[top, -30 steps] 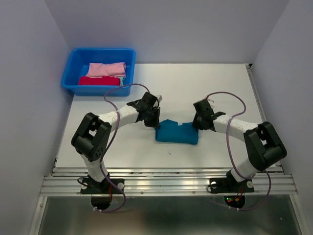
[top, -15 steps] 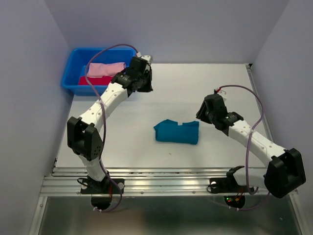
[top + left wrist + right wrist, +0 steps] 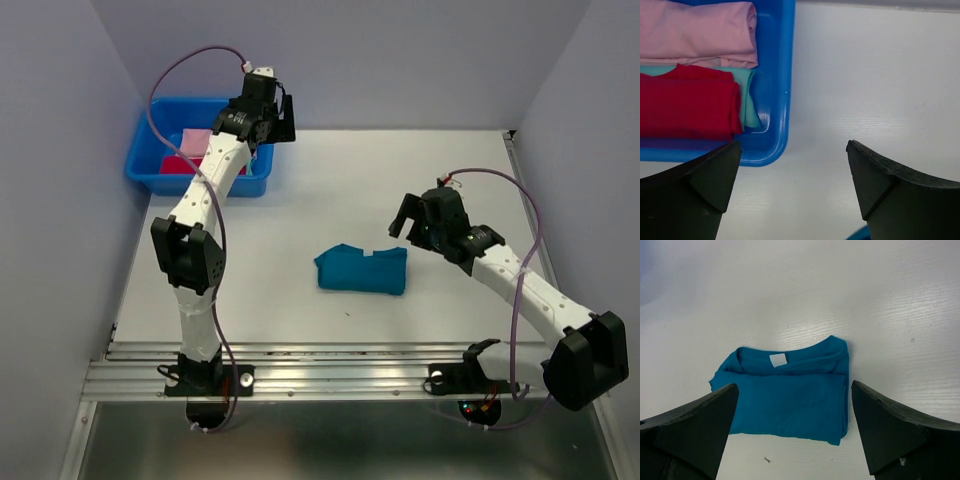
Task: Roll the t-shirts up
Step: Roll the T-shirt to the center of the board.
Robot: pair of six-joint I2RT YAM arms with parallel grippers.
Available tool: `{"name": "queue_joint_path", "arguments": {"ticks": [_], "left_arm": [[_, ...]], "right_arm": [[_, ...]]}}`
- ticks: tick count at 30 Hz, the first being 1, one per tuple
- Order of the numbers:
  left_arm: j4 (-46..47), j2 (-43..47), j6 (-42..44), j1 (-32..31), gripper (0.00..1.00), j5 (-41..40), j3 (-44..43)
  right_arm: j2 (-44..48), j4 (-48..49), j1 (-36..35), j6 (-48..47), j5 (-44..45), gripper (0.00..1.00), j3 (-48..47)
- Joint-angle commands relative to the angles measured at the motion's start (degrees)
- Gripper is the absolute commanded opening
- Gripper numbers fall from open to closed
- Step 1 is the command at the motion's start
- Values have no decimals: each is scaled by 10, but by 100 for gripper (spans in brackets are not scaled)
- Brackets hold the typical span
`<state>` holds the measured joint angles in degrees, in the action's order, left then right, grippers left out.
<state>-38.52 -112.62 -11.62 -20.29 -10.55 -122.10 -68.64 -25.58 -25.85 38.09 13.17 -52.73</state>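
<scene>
Left gripper [image 3: 283,118] swung to tub [image 3: 150,180] edge, right gripper [image 3: 794,389] raised near t-shirt [image 3: 362,270]

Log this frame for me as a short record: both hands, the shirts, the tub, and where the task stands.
left hand: open, empty, over the tub's right edge
right hand: open, empty, aimed at the teal shirt, not touching it
teal shirt: folded on the table, collar label showing
tub: far-left corner; holds the pink shirt and red shirt, both bundled
task state: teal shirt looks folded, not rolled
</scene>
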Motion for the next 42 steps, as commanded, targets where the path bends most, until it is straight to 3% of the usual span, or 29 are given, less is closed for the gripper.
{"name": "queue_joint_path", "arguments": {"ticks": [1, 12, 16, 23, 25, 35, 42], "left_arm": [[-3, -37, 21, 14, 99, -40, -48], [18, -150, 54, 32, 97, -25, -101], [35, -162, 45, 37, 94, -20, -69], [77, -140, 27, 39, 80, 80, -2], [85, -139, 5, 38, 79, 157, 8], [122, -106, -21, -39, 80, 222, 50], [104, -146, -28, -98, 80, 267, -15]], "right_arm": [[7, -10, 4, -8, -16, 100, -14], [24, -10, 4, 4, -8, 100, 1], [36, -10, 4, 8, -7, 100, 4], [40, -16, 4, 15, -7, 100, 14], [41, -16, 4, 19, -5, 100, 18], [61, -25, 4, 39, 22, 100, 43], [59, -25, 4, 43, 12, 100, 56]]}}
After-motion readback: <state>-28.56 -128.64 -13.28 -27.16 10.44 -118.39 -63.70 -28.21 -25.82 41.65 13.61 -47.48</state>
